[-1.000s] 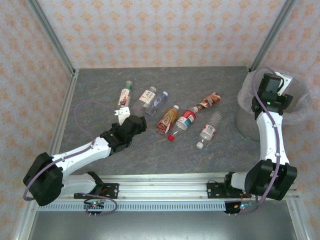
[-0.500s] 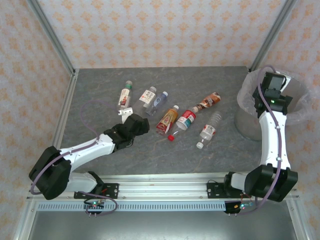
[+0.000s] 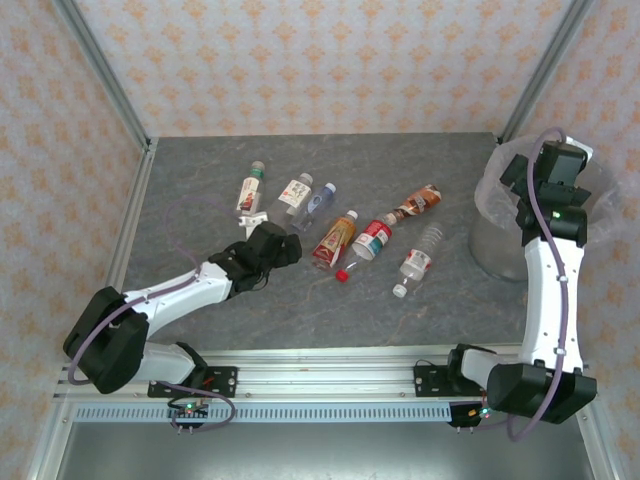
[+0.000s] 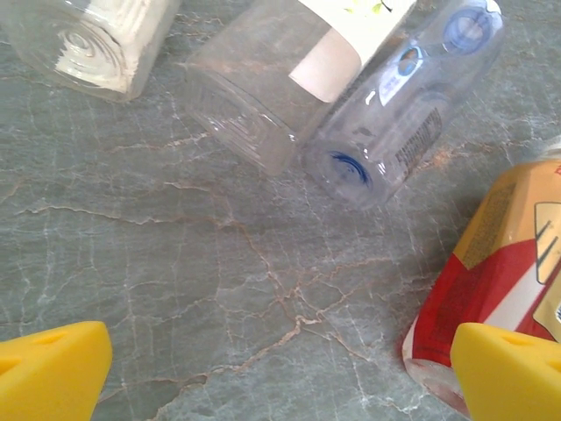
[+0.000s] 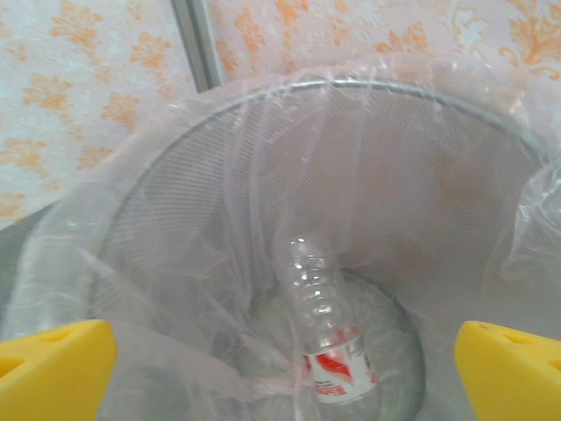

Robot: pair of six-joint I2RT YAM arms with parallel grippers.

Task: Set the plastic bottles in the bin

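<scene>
Now: you have one bottle (image 5: pixel 320 333) in the bin (image 5: pixel 368 88) and seven others lying on the table (image 4: pixel 175 263).
Right fingers: the right fingers (image 5: pixel 53 368) are spread fully apart and hold nothing; they hang over the mouth of the bin.
Binned bottle: directly below and between the right fingers, a clear bottle with a red and white label stands leaning on the bin's floor.
Left fingers: the left fingers (image 4: pixel 53 368) are also wide apart and empty, low over the table.
Ahead of the left fingers: a white-labelled bottle (image 4: pixel 289 79) and a blue-tinted bottle (image 4: pixel 403 105) lie side by side, touching, bases toward you.
By the right-hand finger: a red-and-yellow bottle (image 4: pixel 478 272) lies just beside its tip.
Risk, double catch: if you drive straight ahead and close, you may take both touching bottles, and one could squirt out.
Risk, rolling: a finger brushing any round bottle could roll it out of line.
Risk, liner: the crinkly bag sits loosely over the rim; pull the right arm away low and you could snag it.
</scene>
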